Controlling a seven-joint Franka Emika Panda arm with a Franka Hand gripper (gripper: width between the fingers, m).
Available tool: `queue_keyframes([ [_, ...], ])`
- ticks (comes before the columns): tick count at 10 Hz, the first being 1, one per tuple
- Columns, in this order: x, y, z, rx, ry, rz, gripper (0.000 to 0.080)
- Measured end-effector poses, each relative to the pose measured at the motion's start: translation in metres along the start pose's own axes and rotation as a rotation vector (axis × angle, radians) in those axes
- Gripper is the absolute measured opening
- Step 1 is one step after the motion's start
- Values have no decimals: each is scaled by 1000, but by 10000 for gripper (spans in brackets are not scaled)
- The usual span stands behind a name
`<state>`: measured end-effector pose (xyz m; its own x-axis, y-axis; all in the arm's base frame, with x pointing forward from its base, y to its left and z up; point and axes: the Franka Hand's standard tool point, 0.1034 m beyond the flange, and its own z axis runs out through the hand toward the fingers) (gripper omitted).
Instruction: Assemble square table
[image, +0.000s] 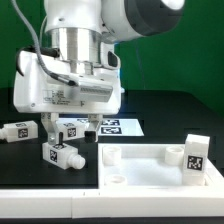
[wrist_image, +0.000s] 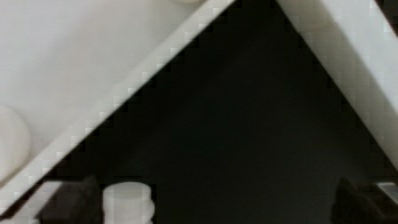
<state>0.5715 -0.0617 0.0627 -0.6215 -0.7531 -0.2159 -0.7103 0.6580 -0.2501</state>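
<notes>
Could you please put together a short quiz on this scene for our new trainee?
1. True or false: the end effector is fully shut.
2. Which thing lies flat behind the end effector in the exterior view? A) the marker board B) a screwdriver C) a red cup
3. Fill in: the upright leg stands at the exterior view's ___ end of the table top.
Key: 1 false; 2 A; 3 right.
</notes>
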Motion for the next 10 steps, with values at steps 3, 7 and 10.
queue_keyframes([
  [3, 2, 1, 1, -5, 3, -4, 649],
  [7, 15, 1, 2, -104, -68, -326, 649],
  [10, 23, 0, 3, -94, -83, -408, 649],
])
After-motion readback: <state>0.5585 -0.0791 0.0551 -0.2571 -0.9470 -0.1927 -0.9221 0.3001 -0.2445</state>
